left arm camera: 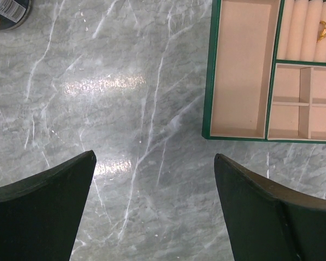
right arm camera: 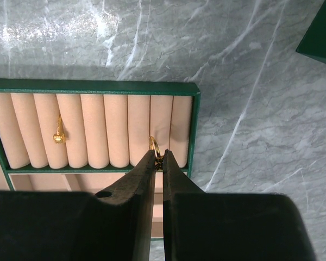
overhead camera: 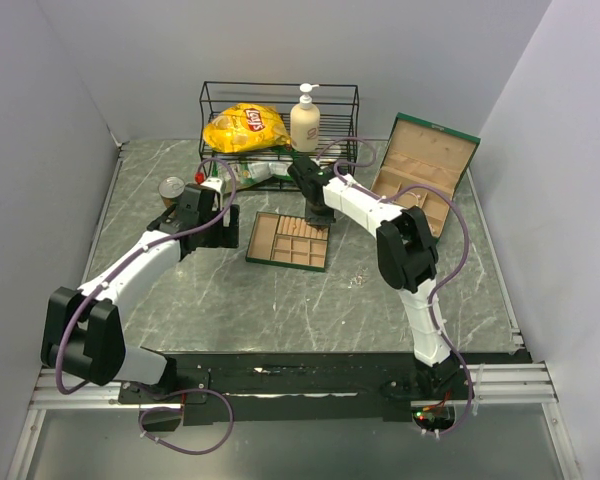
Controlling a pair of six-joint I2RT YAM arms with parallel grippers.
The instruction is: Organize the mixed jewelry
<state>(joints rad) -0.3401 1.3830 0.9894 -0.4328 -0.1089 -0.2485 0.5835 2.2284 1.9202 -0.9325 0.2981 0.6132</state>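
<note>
A green jewelry tray (overhead camera: 288, 241) with beige compartments lies mid-table. It also shows in the left wrist view (left arm camera: 209, 87) and in the right wrist view (right arm camera: 193, 130). My right gripper (right arm camera: 158, 157) is shut on a gold ring (right arm camera: 154, 145) and holds it over the ring rolls near the tray's right end; in the top view it (overhead camera: 319, 216) is at the tray's far edge. Another gold ring (right arm camera: 58, 136) sits between rolls farther left and shows in the left wrist view (left arm camera: 322, 30). My left gripper (left arm camera: 155, 163) is open and empty above bare table left of the tray.
An open green jewelry box (overhead camera: 420, 172) stands at the back right. A wire basket (overhead camera: 278, 125) at the back holds a yellow chip bag (overhead camera: 243, 128) and a lotion bottle (overhead camera: 305, 118). A can (overhead camera: 171, 188) stands near the left arm.
</note>
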